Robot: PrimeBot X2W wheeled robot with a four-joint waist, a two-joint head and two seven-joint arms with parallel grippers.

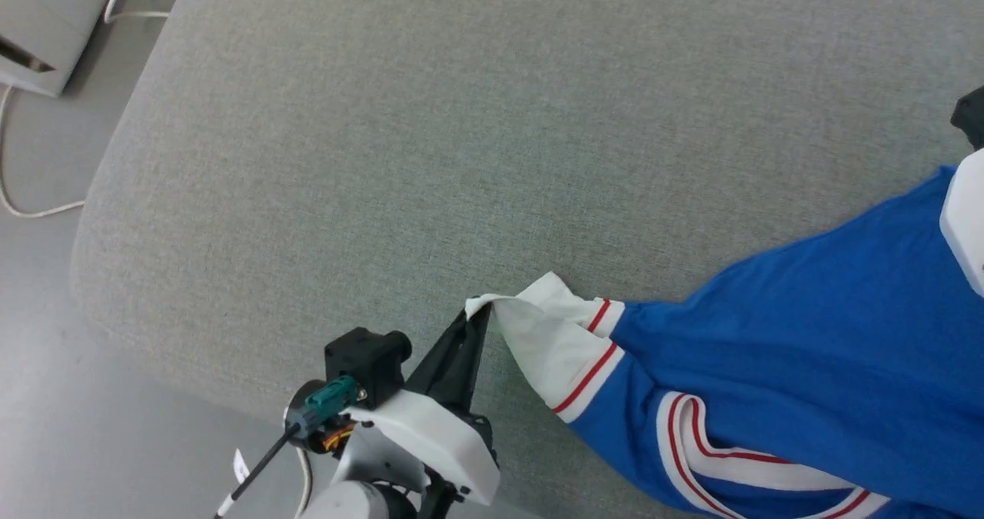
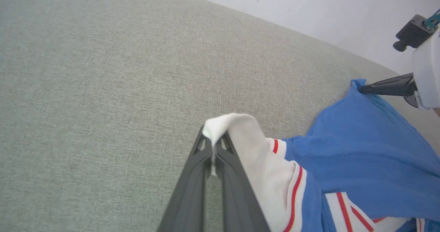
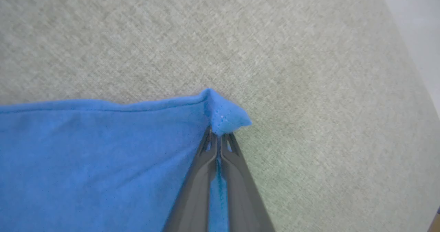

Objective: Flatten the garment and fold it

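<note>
The garment [image 1: 807,334] is a royal-blue jersey with white sleeves and red-striped white trim, lying at the right of a grey-green cushion. My left gripper [image 1: 483,311] is shut on the tip of its white sleeve [image 2: 240,135], pinching the cloth between both fingers [image 2: 192,187]. In the right wrist view my right gripper [image 3: 218,134] is shut on a blue hem corner [image 3: 223,117] of the garment [image 3: 86,163]. The left wrist view also catches the right gripper [image 2: 361,89] at that blue corner, far right. Between the two grips the blue cloth lies loosely rumpled.
The grey-green fabric cushion [image 1: 461,119] spreads wide to the left and back of the garment. Its rounded edge drops to a grey floor [image 1: 77,427] at the left, where a white cable [image 1: 23,204] and a white box [image 1: 46,19] lie.
</note>
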